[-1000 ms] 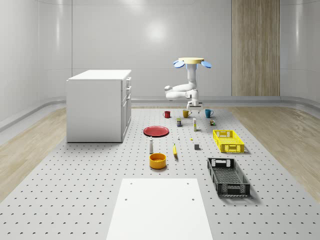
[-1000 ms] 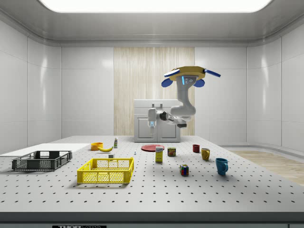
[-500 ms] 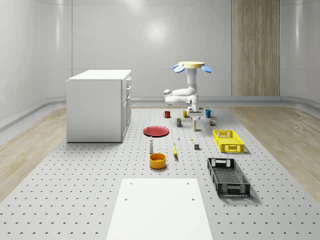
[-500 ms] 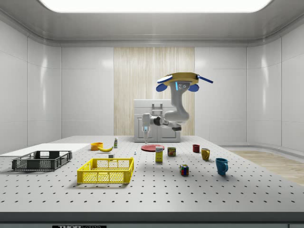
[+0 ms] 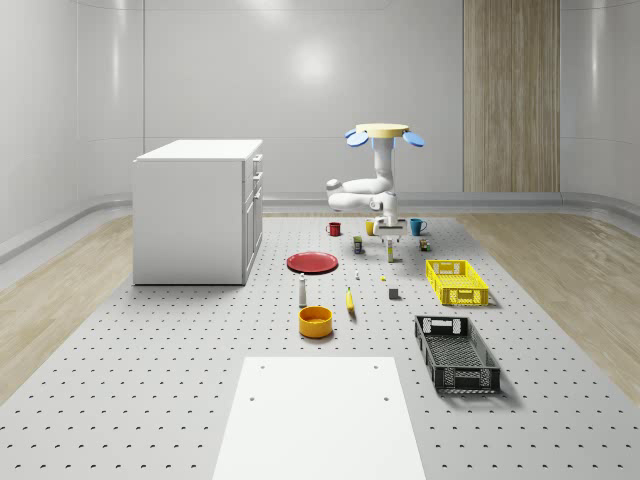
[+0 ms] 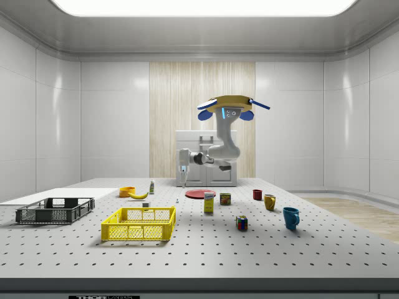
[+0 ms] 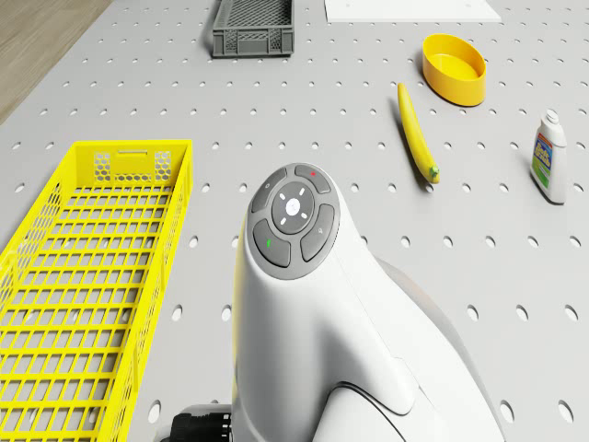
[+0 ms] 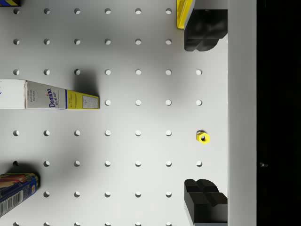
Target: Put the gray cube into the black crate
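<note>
The small gray cube (image 5: 394, 294) (image 6: 145, 204) sits on the perforated floor between the banana and the yellow crate. Nearer the whole-scene camera lies the black crate (image 5: 470, 380) (image 6: 54, 215) (image 7: 253, 39), with nothing inside. The drone (image 5: 384, 132) (image 6: 227, 106) hovers over the far group of cups and boxes. Its arm bends downward, and my gripper (image 5: 388, 233) (image 6: 183, 180) (image 8: 205, 115) hangs open above bare floor, beyond the cube. Between the black fingers (image 8: 205, 30) there is only floor, with a tiny yellow nut (image 8: 202, 137).
A sugar box (image 8: 49, 94) and a can (image 8: 16, 190) lie beside the gripper. The yellow crate (image 5: 465, 297) (image 7: 129, 164), banana (image 7: 416, 143), yellow bowl (image 7: 454, 66), white bottle (image 7: 548, 157) and red plate (image 5: 312, 262) surround the cube. A white cabinet (image 5: 195, 210) stands at the whole-scene view's left.
The drone has shifted toward the side view's left and sunk a little. The arm has kept the same bend, and the gripper hangs lower, nearer the floor.
</note>
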